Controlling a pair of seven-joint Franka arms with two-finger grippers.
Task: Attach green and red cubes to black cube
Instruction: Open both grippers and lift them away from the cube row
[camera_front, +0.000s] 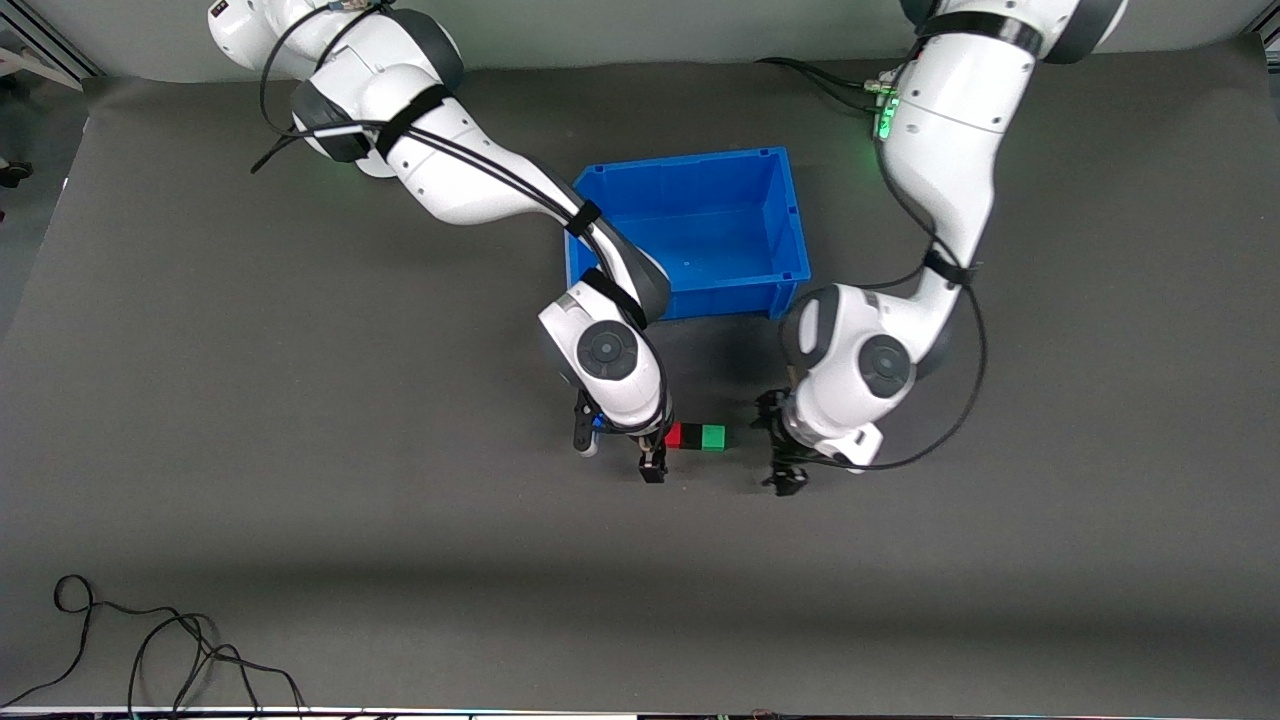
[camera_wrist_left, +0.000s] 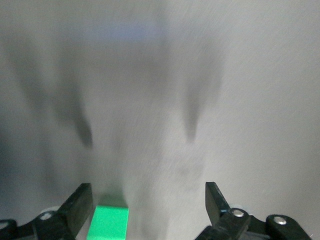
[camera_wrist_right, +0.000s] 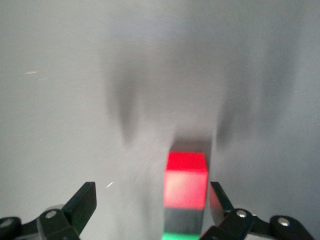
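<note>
The red cube (camera_front: 673, 436), the black cube (camera_front: 691, 437) and the green cube (camera_front: 713, 437) lie touching in one row on the grey mat, black in the middle. My right gripper (camera_front: 618, 453) is open and low at the red end. In the right wrist view the red cube (camera_wrist_right: 186, 180), black cube (camera_wrist_right: 182, 220) and green cube (camera_wrist_right: 181, 236) sit between the fingers, close to one finger (camera_wrist_right: 216, 197); the right gripper (camera_wrist_right: 150, 200) holds nothing. My left gripper (camera_front: 775, 450) is open at the green end. In the left wrist view the green cube (camera_wrist_left: 109, 222) lies beside one finger (camera_wrist_left: 80, 205) of the left gripper (camera_wrist_left: 149, 200).
A blue bin (camera_front: 700, 300) stands on the mat farther from the front camera than the cubes, between the two arms. A loose black cable (camera_front: 150, 650) lies near the front edge at the right arm's end.
</note>
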